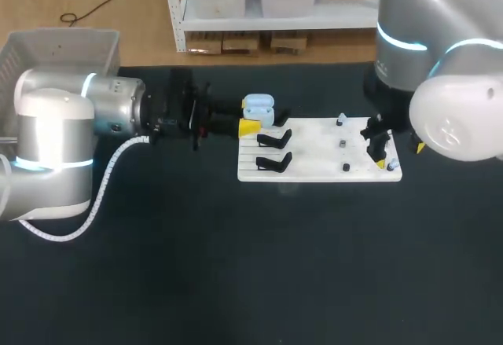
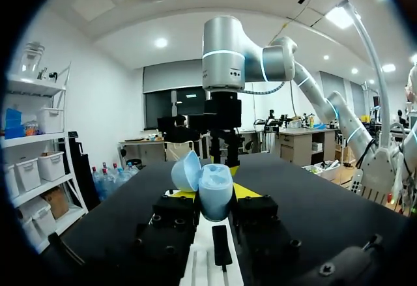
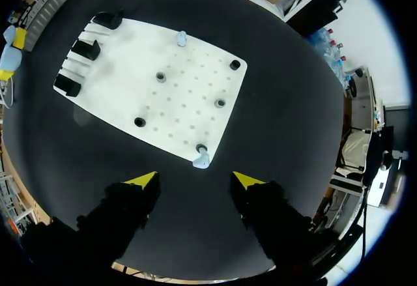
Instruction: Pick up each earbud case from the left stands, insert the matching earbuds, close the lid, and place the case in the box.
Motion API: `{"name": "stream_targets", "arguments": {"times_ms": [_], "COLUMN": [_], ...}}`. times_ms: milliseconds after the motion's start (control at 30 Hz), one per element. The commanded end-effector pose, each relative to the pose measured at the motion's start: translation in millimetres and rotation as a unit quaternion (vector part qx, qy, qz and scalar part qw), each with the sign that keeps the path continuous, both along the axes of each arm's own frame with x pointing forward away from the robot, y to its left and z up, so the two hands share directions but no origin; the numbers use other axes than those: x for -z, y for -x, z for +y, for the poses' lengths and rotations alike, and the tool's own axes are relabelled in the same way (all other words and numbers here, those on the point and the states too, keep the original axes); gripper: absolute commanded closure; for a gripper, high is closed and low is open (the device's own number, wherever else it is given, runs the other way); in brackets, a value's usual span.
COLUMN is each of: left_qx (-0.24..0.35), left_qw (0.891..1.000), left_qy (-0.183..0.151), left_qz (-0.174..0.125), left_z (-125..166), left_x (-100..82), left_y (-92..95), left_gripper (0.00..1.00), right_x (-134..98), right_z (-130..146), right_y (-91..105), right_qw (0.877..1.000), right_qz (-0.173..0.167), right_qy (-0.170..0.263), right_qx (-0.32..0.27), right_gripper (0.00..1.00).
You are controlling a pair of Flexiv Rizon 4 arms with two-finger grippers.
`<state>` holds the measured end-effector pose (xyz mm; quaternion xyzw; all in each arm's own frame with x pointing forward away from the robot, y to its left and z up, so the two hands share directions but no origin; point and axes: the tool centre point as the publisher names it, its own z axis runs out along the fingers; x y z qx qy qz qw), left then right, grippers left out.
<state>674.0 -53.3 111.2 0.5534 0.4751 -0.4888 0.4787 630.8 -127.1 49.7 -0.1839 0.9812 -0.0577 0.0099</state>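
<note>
- The black table lies bare in front of the white board; dark surface shows round every edge of the board
- One pale blue case, lid tipped open, held above the board's left end, near the stands
- The left gripper pinches the case from both sides, a yellow tip against each flank
- Three black stands in a row along the board's left edge
- Six small holders spread over the board's right part; two carry pale blue earbuds
- The right gripper hangs spread wide over the board's right edge, one earbud just ahead of its tips, nothing between them
- One grey box at the table's far left corner, behind the left arm
</note>
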Motion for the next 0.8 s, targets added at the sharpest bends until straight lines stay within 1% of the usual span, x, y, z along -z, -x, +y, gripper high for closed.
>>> {"name": "stream_targets", "arguments": {"times_ms": [33, 100, 133, 333, 467, 800], "left_qx": [-0.001, -0.001, -0.001, -0.001, -0.001, -0.001], "left_qw": [1.0, 1.0, 1.0, 1.0, 1.0, 1.0], "left_qy": [0.001, 0.001, 0.001, 0.001, 0.001, 0.001], "left_qz": [-0.001, -0.001, -0.001, -0.001, -0.001, -0.001], "left_z": [0.7, 0.7, 0.7, 0.7, 0.7, 0.7], "left_x": [0.5, 0.5, 0.5, 0.5, 0.5, 0.5], "left_y": [0.9, 0.9, 0.9, 0.9, 0.9, 0.9], "left_gripper": [1.0, 1.0, 1.0, 1.0, 1.0, 1.0], "right_x": [10.0, 13.8, 15.8, 22.4, 24.2, 29.7], "right_z": [-2.0, -2.7, -3.0, -3.9, -4.8, -7.4], "right_y": [1.3, 0.2, -0.3, -2.9, -5.1, -8.9], "right_qw": [1.0, 1.0, 1.0, 1.0, 1.0, 1.0], "right_qz": [-0.004, -0.003, -0.003, -0.004, -0.007, -0.023], "right_qy": [-0.002, -0.003, -0.003, -0.007, -0.008, 0.01], "right_qx": [0.0, 0.001, 0.001, 0.002, 0.003, -0.001], "right_gripper": [0.42, 0.49, 0.5, 0.55, 0.56, 0.65]}}
